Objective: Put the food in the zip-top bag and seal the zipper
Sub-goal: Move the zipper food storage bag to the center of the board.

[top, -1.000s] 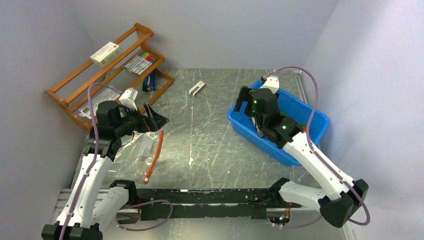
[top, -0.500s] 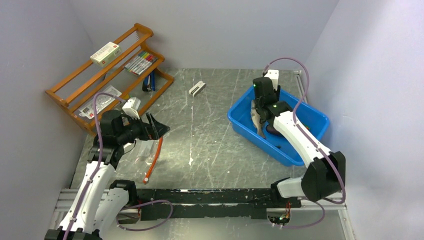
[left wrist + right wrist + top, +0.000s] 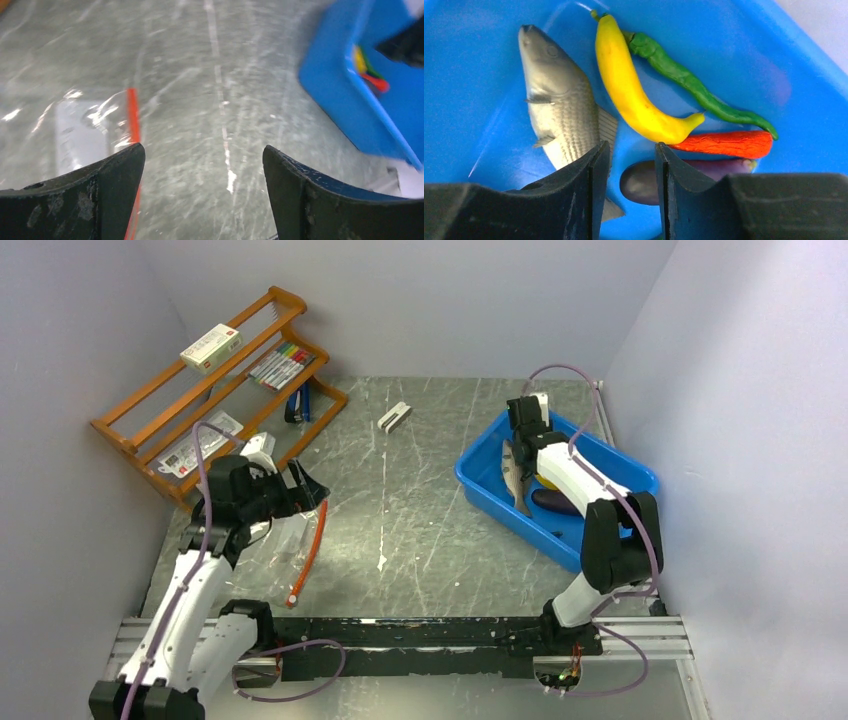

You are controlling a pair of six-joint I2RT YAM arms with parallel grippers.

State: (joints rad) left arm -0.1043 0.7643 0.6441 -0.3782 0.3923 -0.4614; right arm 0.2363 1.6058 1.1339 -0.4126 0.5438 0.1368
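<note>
right tool point(image 3: 631, 150) hangs nose-down inside the blue plastic bin point(image 3: 734, 45), its two dark fingers only a narrow slot apart with nothing between them. just past the tips: the silver-grey toy fish point(image 3: 556, 105) off to one side and the yellow banana-like piece point(image 3: 631, 95) dead ahead. the long green pod point(image 3: 694, 87) touches the banana's stem end, the red-orange chili point(image 3: 729, 144) sits right by its other tip, and the dark purple eggplant point(image 3: 644, 182) is tucked below that, partly hidden by a finger. so all the food is in the bin, none bagged yet.

left tool point(image 3: 202, 155) is spread wide and empty, well above the scratched grey tabletop point(image 3: 200, 75). the clear crinkly zip-top bag point(image 3: 82, 135) lies flat just beside one finger, its thin red-orange zipper strip point(image 3: 132, 115) on the side facing the bin. can't tell if the mouth is open.

my worries: that slot looks too tight for the fish, and the pieces are crowded, so a grab could pinch two or squirt the curved banana sideways. bin and bag are well apart, so a weak pinch may drop it on the way. and the flimsy film could just slide or crumple when nudged.
</note>
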